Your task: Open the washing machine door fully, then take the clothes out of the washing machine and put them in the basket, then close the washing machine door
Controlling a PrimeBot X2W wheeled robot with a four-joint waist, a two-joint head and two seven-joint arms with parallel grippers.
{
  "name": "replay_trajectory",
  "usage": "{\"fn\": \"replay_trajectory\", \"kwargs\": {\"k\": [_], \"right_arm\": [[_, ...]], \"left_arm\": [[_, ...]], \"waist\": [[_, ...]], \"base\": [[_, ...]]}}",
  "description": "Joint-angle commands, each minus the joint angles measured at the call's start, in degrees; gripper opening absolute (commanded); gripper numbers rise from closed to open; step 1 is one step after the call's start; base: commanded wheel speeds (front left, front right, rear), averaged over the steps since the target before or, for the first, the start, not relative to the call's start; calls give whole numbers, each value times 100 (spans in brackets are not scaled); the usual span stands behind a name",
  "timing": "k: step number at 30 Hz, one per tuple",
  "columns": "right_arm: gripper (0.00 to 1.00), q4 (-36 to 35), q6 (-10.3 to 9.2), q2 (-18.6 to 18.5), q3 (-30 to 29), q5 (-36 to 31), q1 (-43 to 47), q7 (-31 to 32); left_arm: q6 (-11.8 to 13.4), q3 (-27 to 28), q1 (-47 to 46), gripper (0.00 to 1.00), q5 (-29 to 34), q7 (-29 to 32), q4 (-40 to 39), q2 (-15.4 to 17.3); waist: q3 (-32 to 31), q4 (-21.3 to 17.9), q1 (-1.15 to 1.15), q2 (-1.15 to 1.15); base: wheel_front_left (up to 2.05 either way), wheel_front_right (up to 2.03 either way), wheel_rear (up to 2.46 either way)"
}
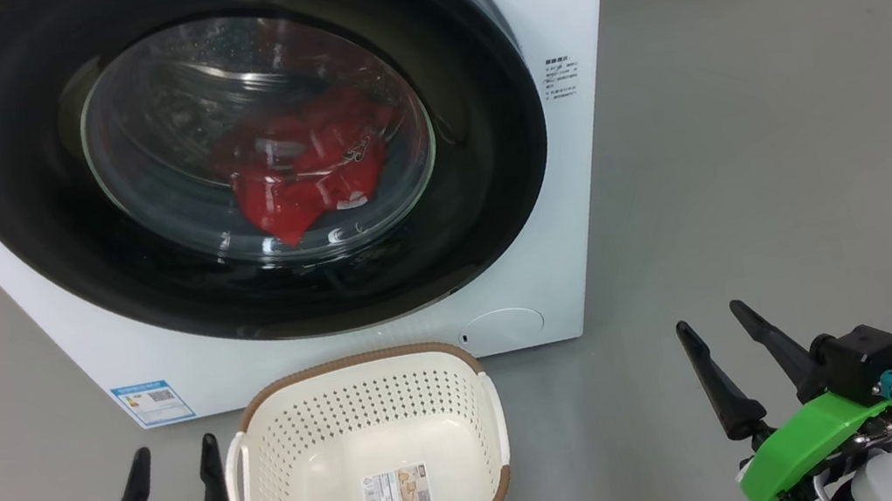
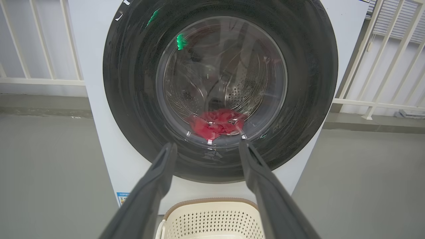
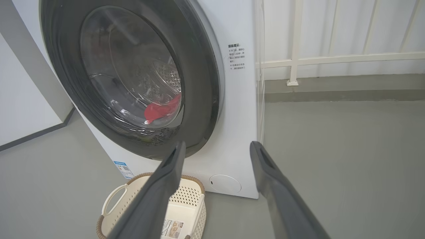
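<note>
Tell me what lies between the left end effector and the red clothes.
The round black-rimmed washing machine door, in the left wrist view: its clear glass window covers the bright red clothes.

red clothes (image 1: 301,170), cream perforated basket (image 1: 364,413), brown rim

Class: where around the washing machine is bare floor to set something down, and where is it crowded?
Free: the grey floor right of the washing machine, and the strip between the basket and the right gripper. Crowded: the gaps from basket to machine and to the left gripper.
</note>
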Motion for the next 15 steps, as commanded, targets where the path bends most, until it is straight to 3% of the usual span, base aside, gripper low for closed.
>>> {"fn": "replay_trajectory", "kwargs": {"k": [1,15], "right_arm": [[100,-111,-4,-44,167,-210,-281,-111],[100,-106,-4,-15,85,-285,-250,-122]], "left_arm": [[-16,190,-199,100,202,-101,-160,53],[-16,277,-185,100,252,-112,-61,31]], "waist": [[-1,-1,0,0],[-1,-3,0,0]], "base": [[0,0,0],[0,0,0]]}}
